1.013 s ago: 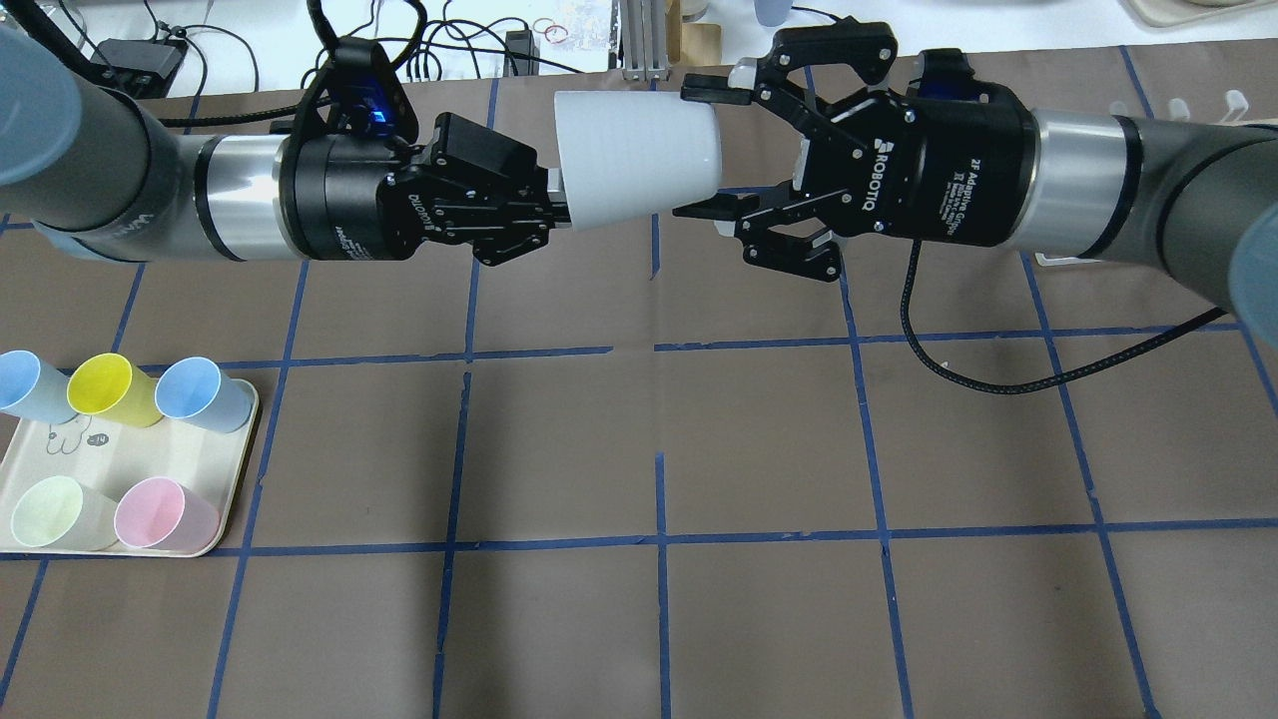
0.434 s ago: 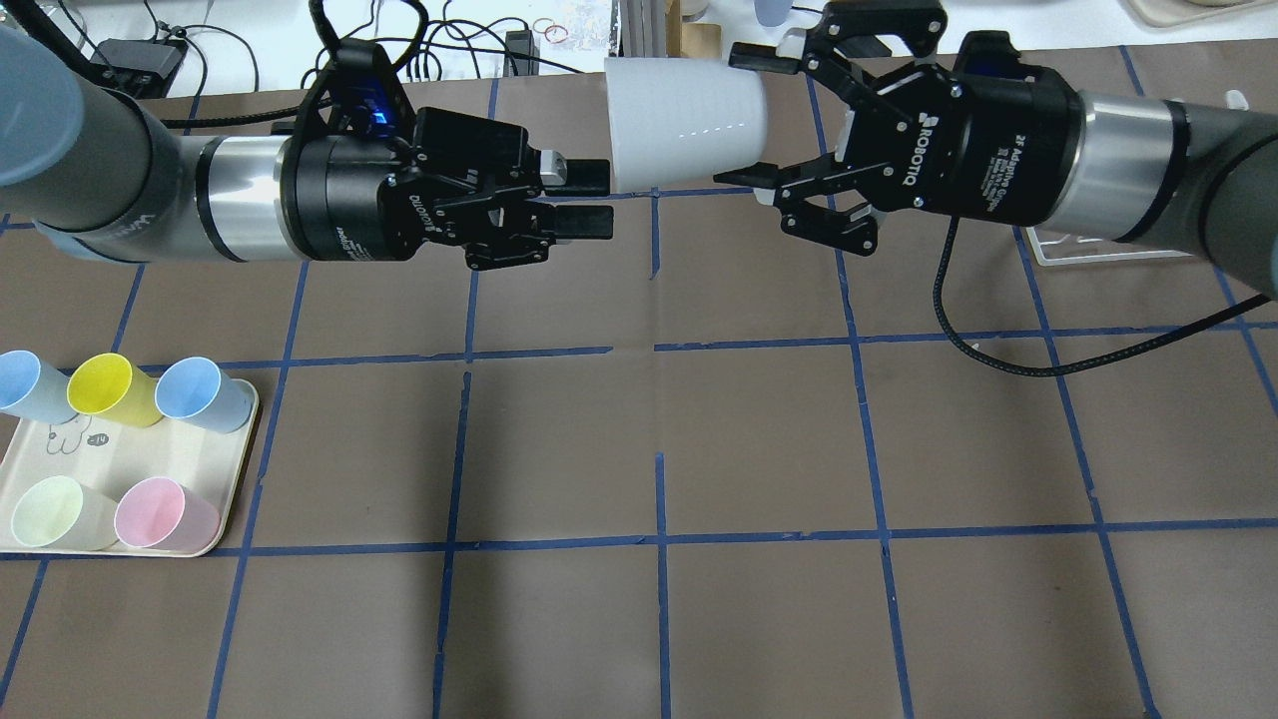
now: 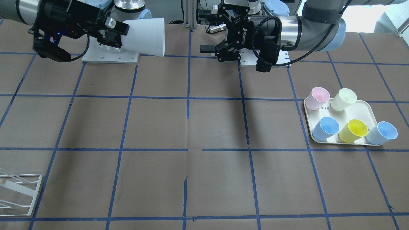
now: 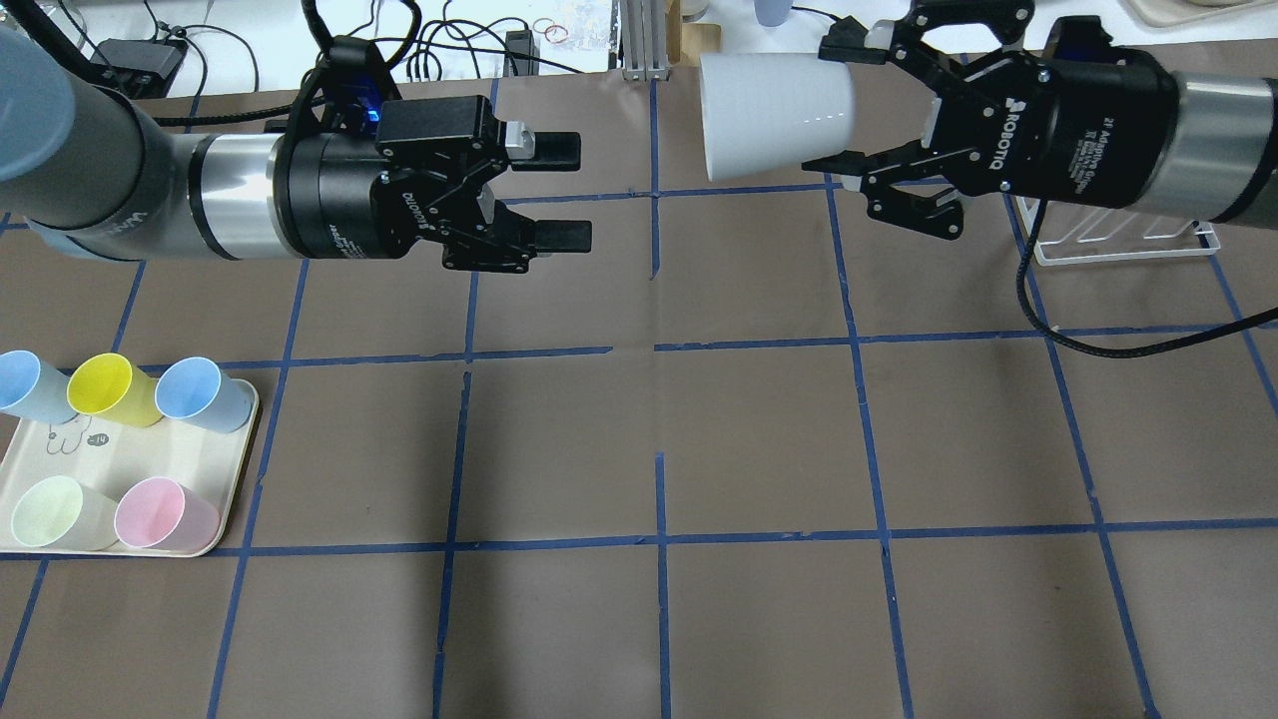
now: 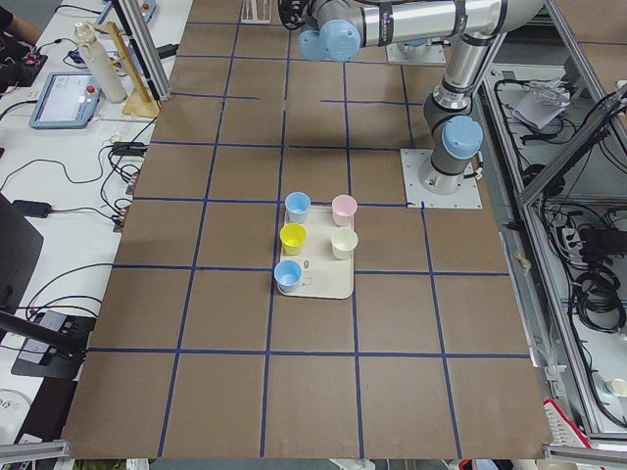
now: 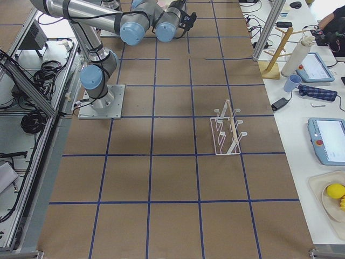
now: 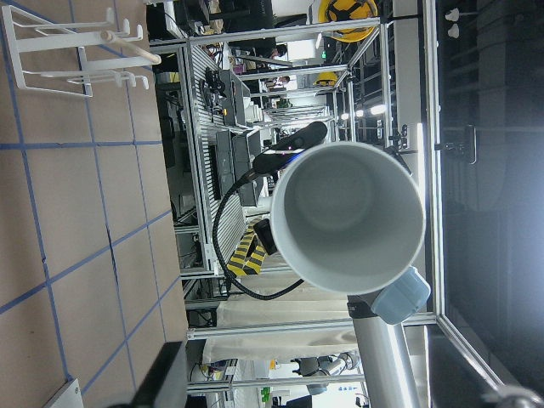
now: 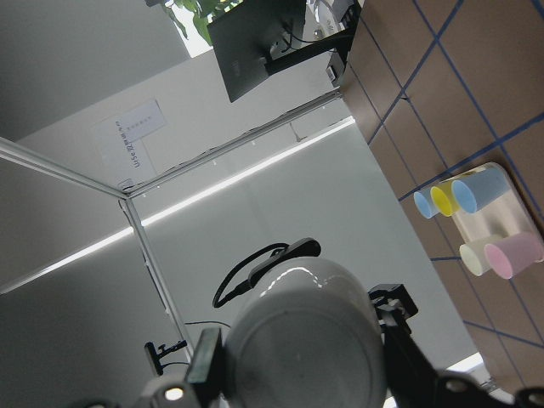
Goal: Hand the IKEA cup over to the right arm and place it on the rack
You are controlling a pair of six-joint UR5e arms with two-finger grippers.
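The pale grey IKEA cup (image 4: 774, 115) lies on its side in the air, mouth toward my left arm. My right gripper (image 4: 837, 105) is shut on its narrow base end; this also shows in the front view, where the right gripper (image 3: 123, 33) holds the cup (image 3: 145, 35). My left gripper (image 4: 564, 190) is open and empty, a short gap left of the cup's mouth. The left wrist view looks into the cup (image 7: 348, 217). The white wire rack (image 4: 1118, 235) stands on the table just behind and under my right wrist; it also shows in the right side view (image 6: 226, 132).
A cream tray (image 4: 130, 469) at the front left holds several pastel cups, among them a yellow one (image 4: 105, 387) and a pink one (image 4: 160, 514). Cables and a power brick (image 4: 135, 60) lie beyond the table's far edge.
My left gripper let go of the cup's rim and opened. My right gripper closed on the cup and carried it to the right, toward the rack.
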